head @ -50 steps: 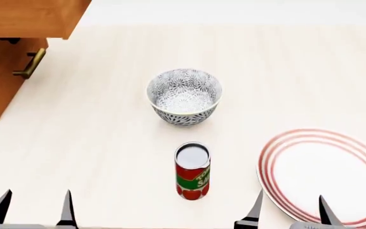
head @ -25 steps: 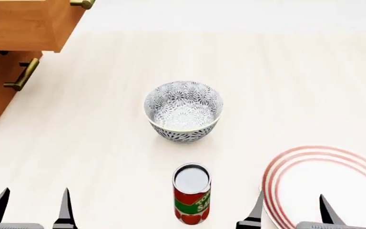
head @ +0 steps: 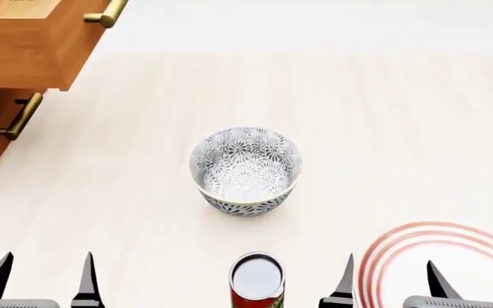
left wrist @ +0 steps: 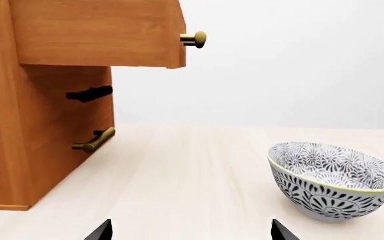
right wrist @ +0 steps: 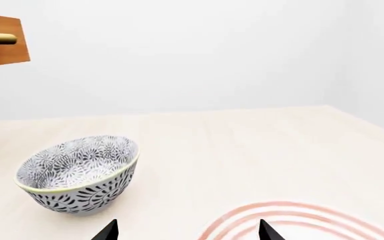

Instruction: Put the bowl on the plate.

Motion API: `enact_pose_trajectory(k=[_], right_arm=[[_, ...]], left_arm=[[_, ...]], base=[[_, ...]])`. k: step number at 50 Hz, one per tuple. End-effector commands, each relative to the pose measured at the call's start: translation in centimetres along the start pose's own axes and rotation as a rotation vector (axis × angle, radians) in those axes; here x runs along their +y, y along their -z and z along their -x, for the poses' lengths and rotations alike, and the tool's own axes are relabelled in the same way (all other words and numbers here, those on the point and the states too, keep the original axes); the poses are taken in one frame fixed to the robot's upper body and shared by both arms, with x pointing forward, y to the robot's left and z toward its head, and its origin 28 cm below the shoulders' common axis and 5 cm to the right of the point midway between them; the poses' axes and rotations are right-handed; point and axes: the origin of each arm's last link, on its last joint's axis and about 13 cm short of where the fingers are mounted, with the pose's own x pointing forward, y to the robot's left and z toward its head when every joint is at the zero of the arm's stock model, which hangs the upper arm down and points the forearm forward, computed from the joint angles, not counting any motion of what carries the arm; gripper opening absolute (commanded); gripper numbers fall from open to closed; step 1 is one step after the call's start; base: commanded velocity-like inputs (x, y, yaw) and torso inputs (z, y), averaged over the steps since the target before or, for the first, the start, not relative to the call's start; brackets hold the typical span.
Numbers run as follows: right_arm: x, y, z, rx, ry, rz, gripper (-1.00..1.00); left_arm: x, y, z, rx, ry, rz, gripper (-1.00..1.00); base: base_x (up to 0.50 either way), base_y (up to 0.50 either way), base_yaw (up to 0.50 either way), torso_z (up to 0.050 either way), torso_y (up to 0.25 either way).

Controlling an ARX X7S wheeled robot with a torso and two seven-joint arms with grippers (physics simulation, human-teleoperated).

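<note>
The bowl (head: 246, 171), white with a dense grey floral pattern, stands upright in the middle of the pale wooden table; it also shows in the left wrist view as the bowl (left wrist: 333, 180) and in the right wrist view as the bowl (right wrist: 78, 174). The plate (head: 439, 256), white with red rings, lies at the near right, partly cut off, and its rim (right wrist: 292, 222) shows in the right wrist view. My left gripper (head: 43, 279) is open at the near left, well short of the bowl. My right gripper (head: 389, 279) is open over the plate's near-left edge. Both hold nothing.
A red tomato-sauce can (head: 257, 280) stands upright at the near edge between the two grippers, directly in front of the bowl. A wooden cabinet (head: 20, 45) with brass handles, one drawer (left wrist: 98, 32) pulled out, occupies the far left.
The view has advanced forward: bowl, can and plate have all slid toward the near edge of the head view. Neither gripper has changed its opening.
</note>
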Motion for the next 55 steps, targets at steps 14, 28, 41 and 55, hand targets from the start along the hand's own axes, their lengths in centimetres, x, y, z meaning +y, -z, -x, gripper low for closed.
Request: enact_pose_trajectory(k=[14,28,41,55], right_arm=[[-0.06,-0.09,0.03,0.009,-0.012,-0.001,1.00],[-0.07,0.05,0.04,0.015,-0.010,0.002,1.00],[-0.12,0.13,0.06,0.031,0.003,0.009,1.00],[-0.09,-0.79,-0.07,0.067,0.005,0.017,1.00]], left_arm=[[0.08,-0.08,0.06,0.001,-0.006,0.001,1.00],[0.06,0.02,0.02,0.002,-0.004,0.002,1.00],[0.02,-0.04,0.06,0.000,-0.007,0.001,1.00],[0.14,-0.06,0.09,0.005,-0.020,-0.004,1.00]], base=[[0.16,0.00,0.00,0.000,0.000],[0.16,0.00,0.00,0.000,0.000],[0.13,0.00,0.00,0.000,0.000],[0.02,0.00,0.00,0.000,0.000]])
